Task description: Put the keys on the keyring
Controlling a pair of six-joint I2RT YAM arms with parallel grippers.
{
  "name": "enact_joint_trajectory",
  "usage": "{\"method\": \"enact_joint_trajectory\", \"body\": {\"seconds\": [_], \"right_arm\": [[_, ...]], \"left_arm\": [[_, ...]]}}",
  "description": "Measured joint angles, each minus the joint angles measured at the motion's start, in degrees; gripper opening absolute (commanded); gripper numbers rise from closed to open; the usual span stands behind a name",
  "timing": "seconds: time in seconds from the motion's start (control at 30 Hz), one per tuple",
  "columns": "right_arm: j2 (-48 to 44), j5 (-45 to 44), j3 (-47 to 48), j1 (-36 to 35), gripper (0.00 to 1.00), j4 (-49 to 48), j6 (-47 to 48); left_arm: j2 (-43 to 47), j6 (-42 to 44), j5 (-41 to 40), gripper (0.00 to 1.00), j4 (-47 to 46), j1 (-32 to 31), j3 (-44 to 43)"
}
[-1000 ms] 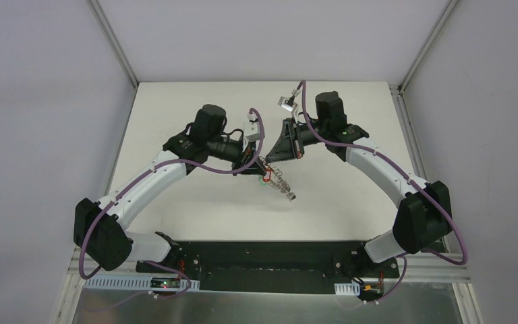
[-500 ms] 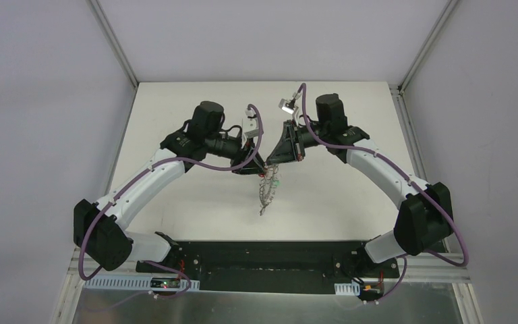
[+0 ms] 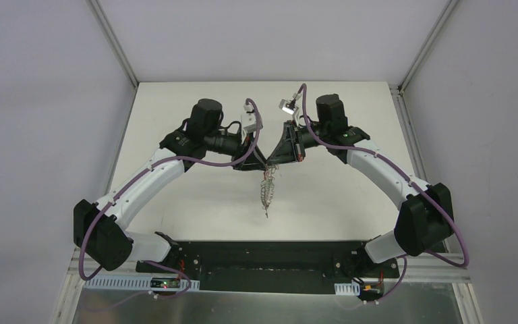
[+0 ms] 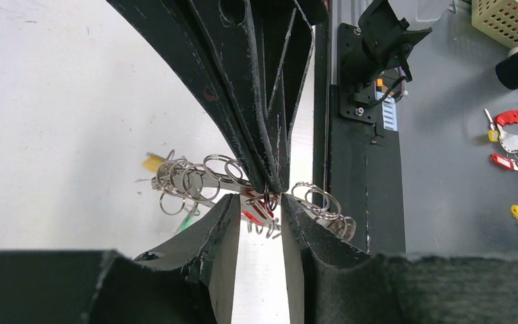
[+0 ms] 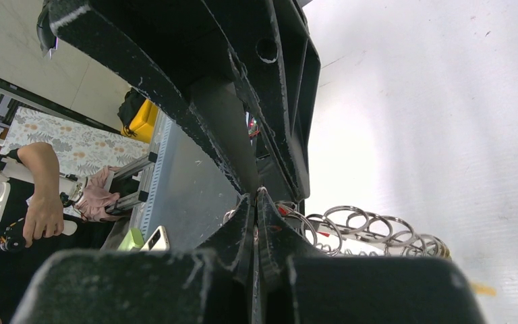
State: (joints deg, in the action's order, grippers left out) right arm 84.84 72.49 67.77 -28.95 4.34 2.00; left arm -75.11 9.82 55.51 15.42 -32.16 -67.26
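Observation:
The keyring (image 3: 267,192) hangs edge-on as a chain-like strip of small wire loops below the two meeting grippers, above the table. My right gripper (image 3: 272,162) is shut on its upper end; its tips (image 5: 255,194) pinch a loop, with the other loops (image 5: 351,228) beside them. My left gripper (image 3: 261,162) is open, its fingers (image 4: 226,216) on either side of the right gripper's tip (image 4: 272,189). A red key (image 4: 256,210) lies between the left fingers. A yellow key head (image 4: 152,162) and a green one (image 4: 189,220) hang on the strip.
The white table (image 3: 195,196) lies under both arms, with the black base rail (image 3: 263,260) at its near edge. Off the table to the side, a pile of spare coloured keys (image 4: 516,145) lies on a grey surface.
The keyring swung from pointing down-right to hanging straight down. My left gripper moved slightly up; the grippers stayed tip to tip.

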Motion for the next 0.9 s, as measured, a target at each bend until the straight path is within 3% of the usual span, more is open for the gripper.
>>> {"method": "enact_joint_trajectory", "body": {"seconds": [0.27, 0.47, 0.83, 0.9], "right_arm": [[0.0, 0.0, 0.0, 0.0, 0.0, 0.0, 0.0], [0.0, -0.1, 0.0, 0.2, 0.0, 0.0, 0.0], [-0.7, -0.4, -0.7, 0.5, 0.0, -0.2, 0.9], [-1.0, -0.5, -0.9, 0.5, 0.04, -0.2, 1.3]], "left_arm": [[-0.6, -1.7, 0.6, 0.17, -1.3, 0.0, 0.0], [-0.7, -2.4, 1.1, 0.0, -1.5, 0.0, 0.0], [-0.5, -3.3, 0.9, 0.0, -1.4, 0.3, 0.0], [-0.5, -4.2, 0.9, 0.0, -1.4, 0.3, 0.0]]}}
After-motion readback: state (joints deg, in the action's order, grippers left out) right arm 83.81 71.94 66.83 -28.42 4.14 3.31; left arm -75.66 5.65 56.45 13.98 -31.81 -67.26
